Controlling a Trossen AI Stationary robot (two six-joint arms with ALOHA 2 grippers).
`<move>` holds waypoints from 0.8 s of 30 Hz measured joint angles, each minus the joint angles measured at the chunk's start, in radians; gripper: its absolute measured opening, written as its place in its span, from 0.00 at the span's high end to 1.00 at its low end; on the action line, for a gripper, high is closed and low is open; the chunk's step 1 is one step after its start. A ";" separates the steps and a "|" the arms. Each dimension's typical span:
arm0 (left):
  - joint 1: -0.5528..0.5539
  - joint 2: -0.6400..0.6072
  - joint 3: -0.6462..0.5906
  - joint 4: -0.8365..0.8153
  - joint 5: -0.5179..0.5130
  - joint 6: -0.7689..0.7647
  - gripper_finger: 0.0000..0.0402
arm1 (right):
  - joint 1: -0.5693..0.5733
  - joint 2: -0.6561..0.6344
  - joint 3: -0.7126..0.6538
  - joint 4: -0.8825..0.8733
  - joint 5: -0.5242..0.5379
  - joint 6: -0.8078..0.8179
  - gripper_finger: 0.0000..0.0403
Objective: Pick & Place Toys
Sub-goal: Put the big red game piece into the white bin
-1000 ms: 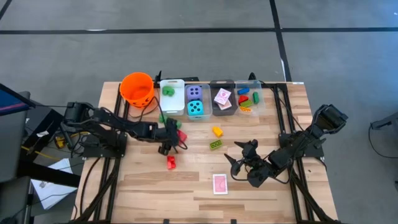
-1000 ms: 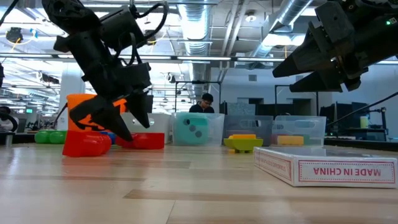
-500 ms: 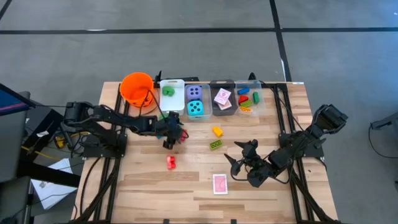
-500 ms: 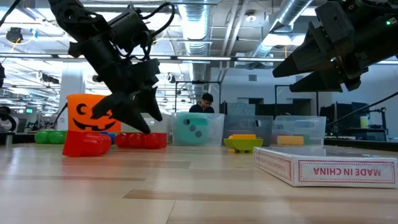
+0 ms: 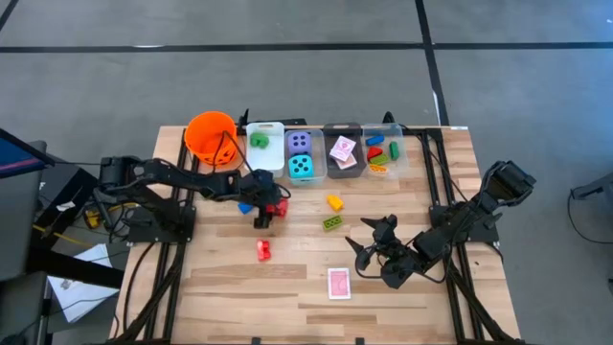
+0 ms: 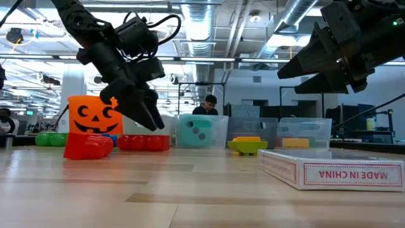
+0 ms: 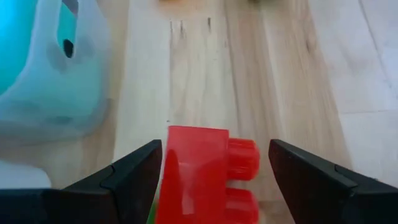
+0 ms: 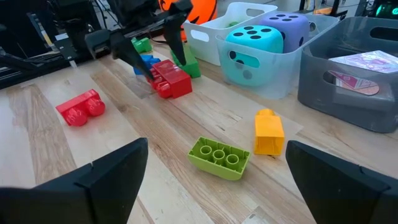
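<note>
My left gripper [image 5: 265,213] is open at mid table, its two fingers [image 7: 127,180] standing on either side of a red brick [image 7: 205,177] that lies flat on the table in front of the bins. In the low view the gripper [image 6: 150,121] hangs just above this brick [image 6: 144,142]. A second red brick [image 5: 263,250], a blue brick [image 5: 246,204], a yellow brick [image 5: 335,202] and a green brick [image 5: 333,222] lie loose on the table. A pink-backed card pack [image 5: 339,283] lies near the front. My right gripper [image 5: 369,245] waits open above the table's right half.
An orange pumpkin bucket [image 5: 211,134] and a row of bins stand along the far edge: a white one [image 5: 265,129], one with the purple and teal dice [image 5: 286,169], a grey one with cards [image 5: 328,161], and one with bricks [image 5: 398,163]. A person shows in the room behind [image 6: 209,104].
My left gripper has risen and gone toward the table's far edge and a little right, away from the near red brick and onto the red brick in front of the bins, its fingers staying open. The bricks have stayed where they were.
</note>
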 joint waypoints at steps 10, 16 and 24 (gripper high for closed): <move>0.000 0.000 0.000 -0.032 0.000 -0.027 0.29 | 0.000 0.000 0.000 0.000 -0.001 0.000 0.07; 0.003 0.005 0.001 -0.030 -0.004 -0.096 0.29 | 0.000 0.000 0.000 0.003 -0.001 0.000 0.07; 0.003 0.063 0.007 -0.007 -0.015 -0.122 0.29 | 0.000 0.000 0.000 0.014 -0.001 0.000 0.07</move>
